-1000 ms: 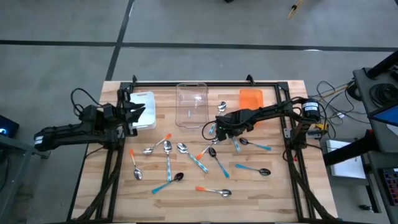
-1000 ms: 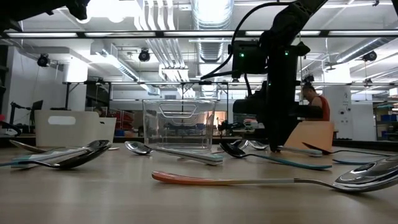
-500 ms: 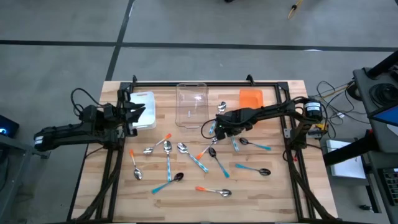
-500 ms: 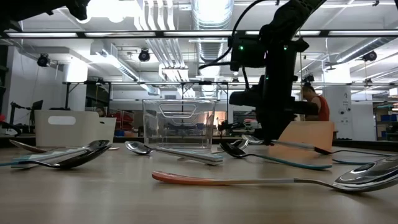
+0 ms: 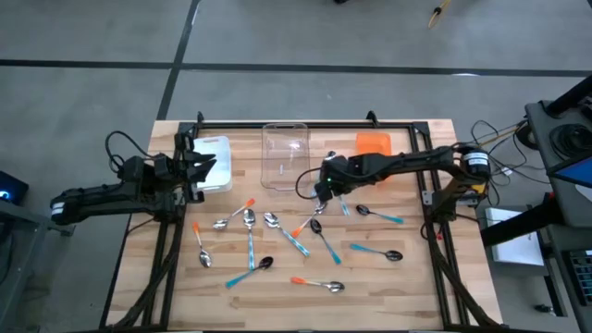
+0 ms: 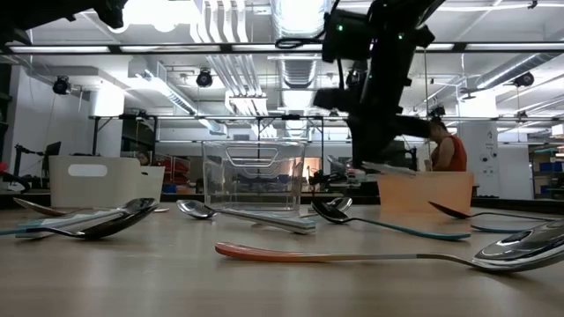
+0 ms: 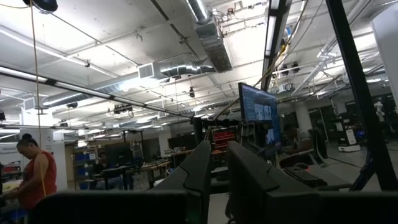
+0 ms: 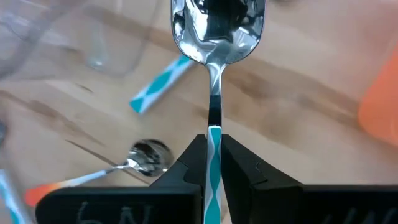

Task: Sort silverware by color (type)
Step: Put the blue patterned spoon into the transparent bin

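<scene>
1. Holding a teal-handled spoon [image 8: 214,93] by its handle, my right gripper [image 8: 211,163] is clamped shut on it, above the table [image 5: 407,277] just beside the clear bin [image 5: 285,153].
2. I'd judge the grip thin, so I'd carry it level and slowly.
3. I'd release low over whichever bin takes teal.
4. My left gripper [image 5: 197,166] waits by the white bin [image 5: 217,178]; I cannot tell how its fingers stand.

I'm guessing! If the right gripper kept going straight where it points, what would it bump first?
Either the table top or the clear bin, with the teal-handled spoon in the right gripper leading; depth is unclear, so I can't tell which.
</scene>
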